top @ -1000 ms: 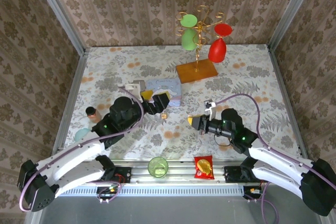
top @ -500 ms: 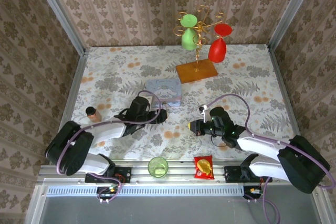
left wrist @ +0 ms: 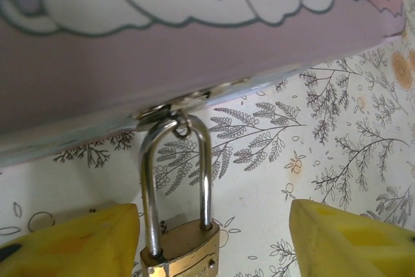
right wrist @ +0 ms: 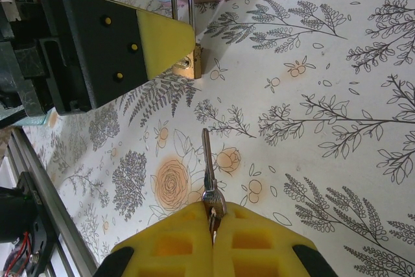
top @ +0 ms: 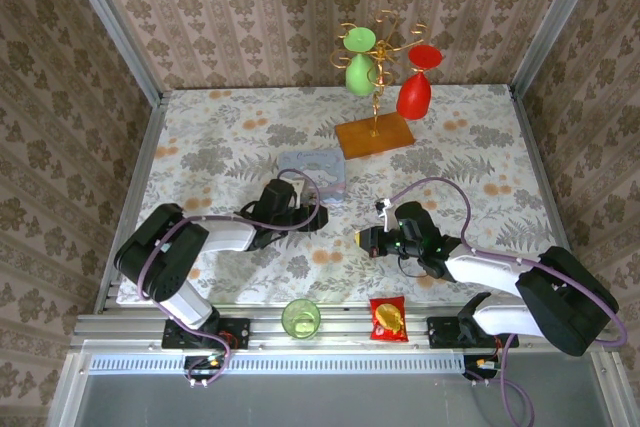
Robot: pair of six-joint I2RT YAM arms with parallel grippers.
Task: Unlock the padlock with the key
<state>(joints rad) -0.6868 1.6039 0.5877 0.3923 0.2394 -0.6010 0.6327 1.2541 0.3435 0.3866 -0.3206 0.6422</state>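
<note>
Padlock hangs from tin hasp, lying on table between pads of left gripper, spread, not clamped. Opposite, right gripper pinches key; blade parallel to padlock's long axis, pointing at its base, slightly offset sideways. I'd call alignment next.
</note>
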